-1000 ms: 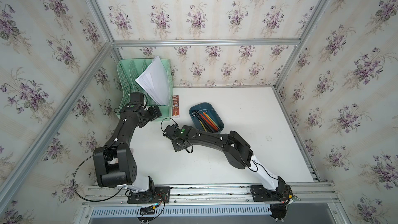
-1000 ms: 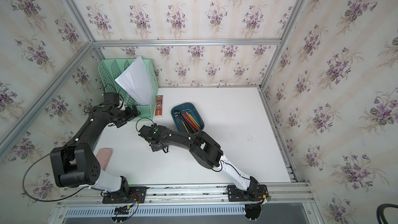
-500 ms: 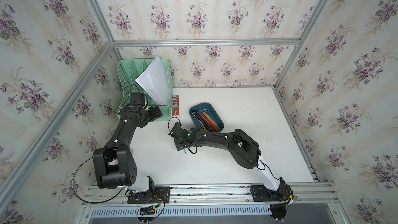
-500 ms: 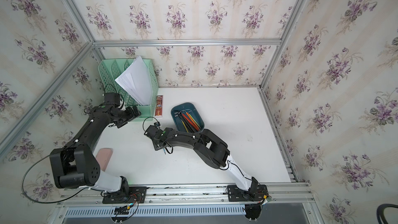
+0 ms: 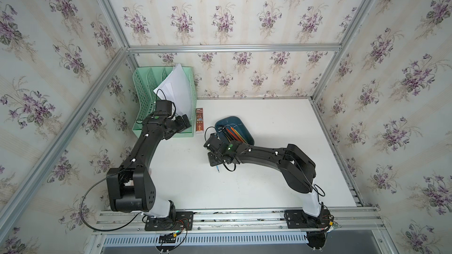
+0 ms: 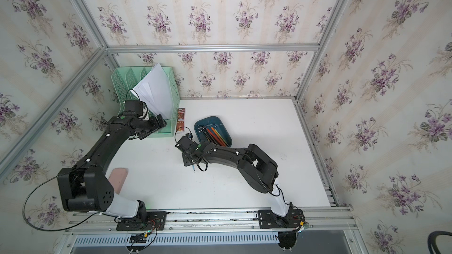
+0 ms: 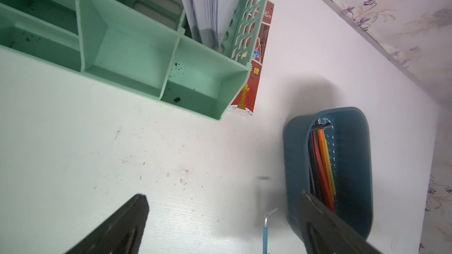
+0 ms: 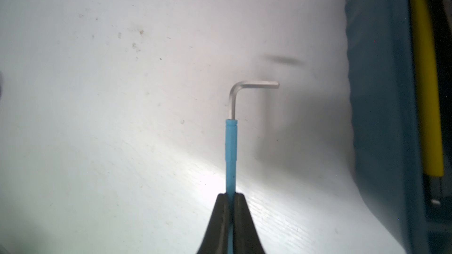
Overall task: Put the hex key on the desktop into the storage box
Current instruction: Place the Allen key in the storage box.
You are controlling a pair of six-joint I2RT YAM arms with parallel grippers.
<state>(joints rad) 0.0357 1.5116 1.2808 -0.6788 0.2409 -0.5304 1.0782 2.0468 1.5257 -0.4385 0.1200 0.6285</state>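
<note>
Well: hex key was pinched in right pincer, just outside storage box

White surface [image 5: 269,186] filled the cell floor, w/ aluminium rails [image 5: 244,212] along its edges and floral walls round it. Both black arms reached in from the near rail. The left arm [image 5: 144,147] stretched toward the far-left corner, and the right arm [image 5: 264,157] bent across the middle.

Mint-green file organizer [image 5: 141,98] stood in that far-left corner, a sheaf of white papers [image 5: 178,89] leaning in its end slot. Storage box [image 5: 241,123], dark teal w/ rounded corners, sat on the surface to the right of the organizer and apart from it, seen in both top views [image 6: 220,123]. A red packet [image 5: 199,123] lay flat btwn them, against the organizer's side.

Left pincer [image 7: 222,199] hung over the surface by the organizer's front, jaws wide apart. Right pincer [image 8: 231,195] was at the box's near-left corner, jaws narrow and clamped on the key's blue sleeve.

Inside the box lay long coloured sticks [image 5: 233,133], orange, red, yellow and dark, lengthwise.

Hex key [image 8: 231,147] was the smallest item. Its blue sleeve ran out from the fingertips, and its bare metal end bent at a right angle toward the box wall [image 8: 376,94]. It was outside the box, just beside it, not touching. Its shadow fell apart from it, so it was off the surface. In a top view the hex key's tail [image 5: 217,168] poked out below the pincer.
</note>
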